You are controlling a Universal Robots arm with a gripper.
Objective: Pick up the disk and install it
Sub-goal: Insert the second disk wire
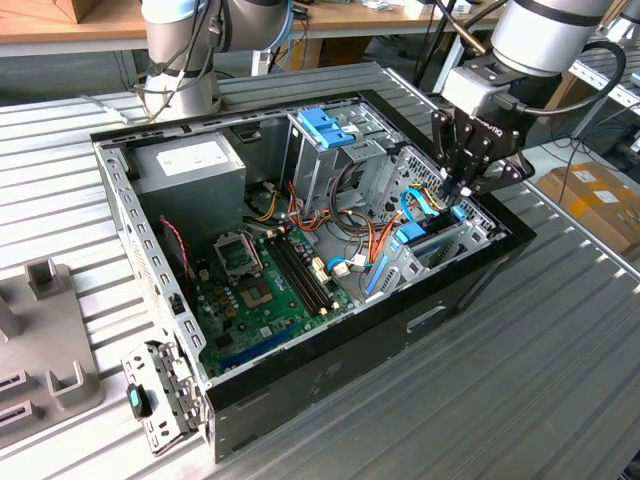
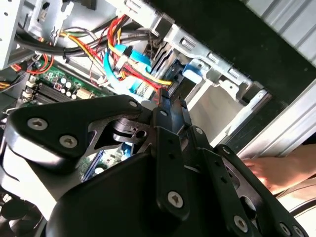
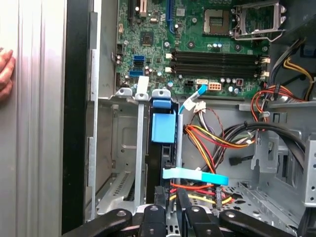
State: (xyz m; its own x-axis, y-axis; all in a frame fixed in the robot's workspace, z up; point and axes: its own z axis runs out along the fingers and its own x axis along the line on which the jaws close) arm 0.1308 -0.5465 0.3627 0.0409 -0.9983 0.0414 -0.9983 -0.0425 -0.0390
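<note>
**First wrist view: disk edge-on in the bay, pincer right above it**

The pincer [image 3: 170, 195] hangs over the disk [image 3: 164, 129]; I cannot tell whether it grips it. The disk stands edge-on in the drive bay [image 3: 116, 148], just ahead of the pincer. Seating it well probably means keeping it square to the rails, pressing straight along the slot, and staying clear of the wire bundle [image 3: 210, 138] beside it. Farther off lies the motherboard [image 3: 197, 29]. A hand [image 3: 5, 69] rests on the bench [image 3: 34, 148] outside the case. Count: one pincer, one disk, one bay, one hand.
</note>
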